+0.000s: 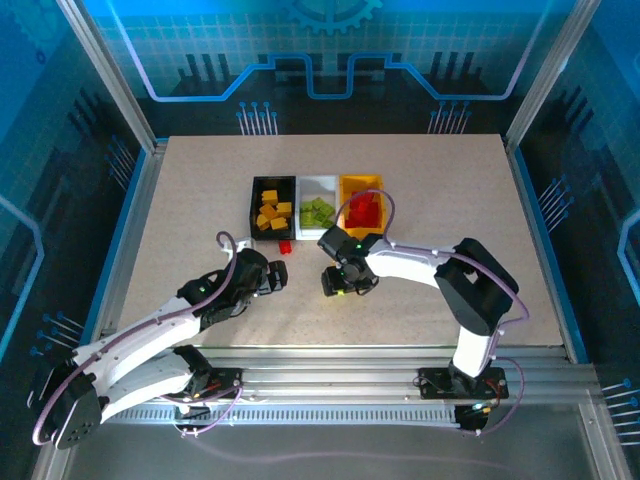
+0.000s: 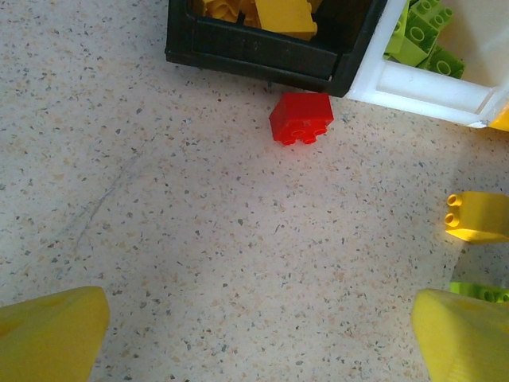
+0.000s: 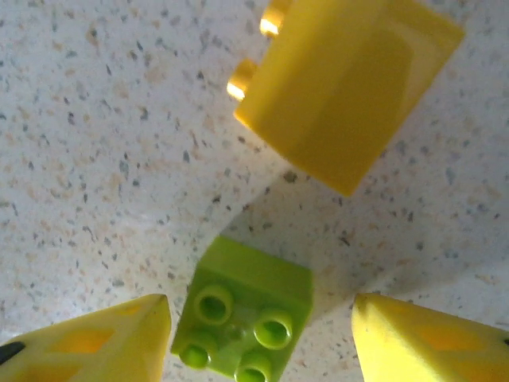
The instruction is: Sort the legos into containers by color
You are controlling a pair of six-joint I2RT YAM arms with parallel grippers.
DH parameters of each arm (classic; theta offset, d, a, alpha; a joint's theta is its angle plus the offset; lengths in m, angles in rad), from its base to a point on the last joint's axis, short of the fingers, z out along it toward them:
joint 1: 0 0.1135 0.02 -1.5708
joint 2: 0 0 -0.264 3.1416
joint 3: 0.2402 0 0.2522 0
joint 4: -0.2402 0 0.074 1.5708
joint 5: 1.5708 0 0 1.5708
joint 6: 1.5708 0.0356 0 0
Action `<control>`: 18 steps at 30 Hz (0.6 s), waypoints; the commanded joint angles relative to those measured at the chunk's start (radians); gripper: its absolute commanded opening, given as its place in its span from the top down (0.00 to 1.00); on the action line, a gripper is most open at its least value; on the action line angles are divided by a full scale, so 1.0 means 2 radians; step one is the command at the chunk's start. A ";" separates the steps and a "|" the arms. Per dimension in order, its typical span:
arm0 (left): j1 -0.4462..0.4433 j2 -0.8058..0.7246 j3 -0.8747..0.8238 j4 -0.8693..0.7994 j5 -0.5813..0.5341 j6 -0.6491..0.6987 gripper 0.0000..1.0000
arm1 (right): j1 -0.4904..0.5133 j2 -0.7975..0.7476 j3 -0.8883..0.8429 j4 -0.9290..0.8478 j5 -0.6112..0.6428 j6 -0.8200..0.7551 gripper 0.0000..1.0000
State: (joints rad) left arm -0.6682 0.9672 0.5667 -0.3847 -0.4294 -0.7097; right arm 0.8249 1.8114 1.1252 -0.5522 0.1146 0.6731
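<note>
While the right hand (image 3: 261,309) hangs released over a lime brick (image 3: 238,298) beside a yellow brick (image 3: 350,87), the released left hand (image 2: 261,306) faces a red brick (image 2: 302,118).

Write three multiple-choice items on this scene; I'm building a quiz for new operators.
1. Loose red brick: A in white bin; B held in the air; C on table by black bin.
2. Bricks in the white bin: A red; B lime green; C yellow.
3. Right hand at the green brick: A open astride it; B shut on it; C shut above it.
Answers: C, it lies at the bin's corner; B, green studs show inside; A, fingers stand apart, either side.
</note>
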 commanded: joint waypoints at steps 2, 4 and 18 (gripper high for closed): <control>0.005 0.002 -0.007 0.000 0.003 -0.009 0.01 | 0.028 0.029 0.044 -0.061 0.069 0.013 0.39; 0.005 0.001 -0.007 0.002 0.005 -0.008 0.01 | 0.032 0.039 0.054 -0.072 0.075 0.015 0.42; 0.009 -0.004 -0.007 -0.001 0.003 -0.007 0.01 | 0.025 -0.038 0.074 -0.051 0.049 -0.014 0.64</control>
State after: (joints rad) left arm -0.6609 0.9676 0.5667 -0.3847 -0.4294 -0.7094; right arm 0.8875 1.8271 1.2194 -0.6472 0.2058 0.6743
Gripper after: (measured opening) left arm 0.990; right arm 0.362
